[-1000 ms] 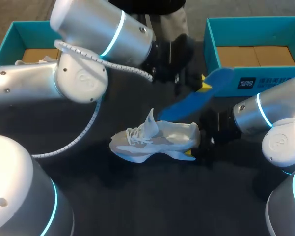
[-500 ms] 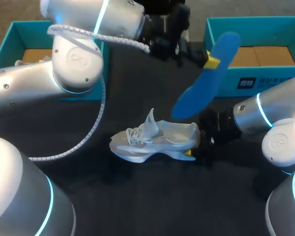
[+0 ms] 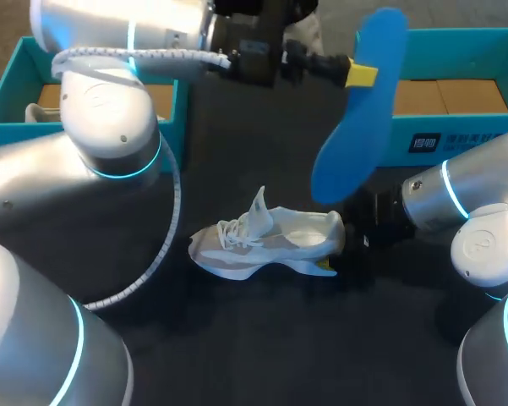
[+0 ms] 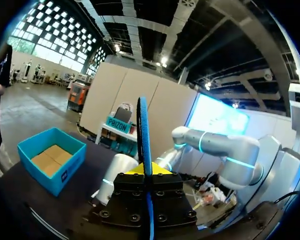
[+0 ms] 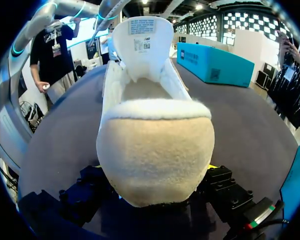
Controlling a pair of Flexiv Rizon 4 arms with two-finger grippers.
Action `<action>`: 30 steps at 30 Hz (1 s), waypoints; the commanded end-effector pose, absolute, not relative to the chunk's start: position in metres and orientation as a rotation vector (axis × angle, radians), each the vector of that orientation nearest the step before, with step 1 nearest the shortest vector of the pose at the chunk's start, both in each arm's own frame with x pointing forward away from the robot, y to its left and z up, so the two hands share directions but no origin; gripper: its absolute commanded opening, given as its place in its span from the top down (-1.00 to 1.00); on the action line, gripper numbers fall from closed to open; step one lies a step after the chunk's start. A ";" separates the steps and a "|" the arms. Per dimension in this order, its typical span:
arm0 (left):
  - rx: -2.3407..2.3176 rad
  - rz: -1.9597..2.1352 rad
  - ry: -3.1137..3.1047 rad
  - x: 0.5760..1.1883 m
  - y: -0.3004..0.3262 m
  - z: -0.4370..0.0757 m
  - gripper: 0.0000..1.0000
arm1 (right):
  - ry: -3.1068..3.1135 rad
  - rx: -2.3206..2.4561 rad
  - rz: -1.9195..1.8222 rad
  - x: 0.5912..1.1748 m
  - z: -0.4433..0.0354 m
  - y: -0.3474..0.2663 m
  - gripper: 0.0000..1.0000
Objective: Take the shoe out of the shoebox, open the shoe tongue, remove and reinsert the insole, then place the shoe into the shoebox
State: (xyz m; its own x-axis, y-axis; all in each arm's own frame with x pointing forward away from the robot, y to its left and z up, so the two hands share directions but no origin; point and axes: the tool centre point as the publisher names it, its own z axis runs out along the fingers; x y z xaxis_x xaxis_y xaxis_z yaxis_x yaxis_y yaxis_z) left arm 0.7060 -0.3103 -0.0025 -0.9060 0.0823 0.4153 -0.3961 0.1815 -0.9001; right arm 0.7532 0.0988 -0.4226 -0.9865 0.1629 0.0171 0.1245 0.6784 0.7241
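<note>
Flat blue insole (image 3: pixel 359 127) higher now, pinched by left gripper (image 3: pixel 361 74); right gripper (image 3: pixel 331 254) clamped on fleecy-heeled shoe (image 3: pixel 266 239).

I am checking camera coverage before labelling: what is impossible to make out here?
Left wrist view: the insole shows only edge-on in the left gripper; its faces are hidden.
Right wrist view: the shoe's heel fills the foreground, and the raised tongue hides laces and toe.
Head view: my left arm covers much of the left shoebox's inside.
</note>
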 end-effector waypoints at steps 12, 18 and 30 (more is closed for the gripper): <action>0.438 1.783 -1.827 0.664 -0.273 0.033 1.00 | 2.837 0.246 1.206 0.755 -0.425 0.101 1.00; 0.481 1.805 -1.717 0.654 -0.264 0.038 1.00 | 2.837 0.246 1.206 0.755 -0.425 0.101 1.00; 0.475 1.840 -1.607 0.627 -0.248 0.041 1.00 | 2.837 0.246 1.206 0.755 -0.425 0.101 1.00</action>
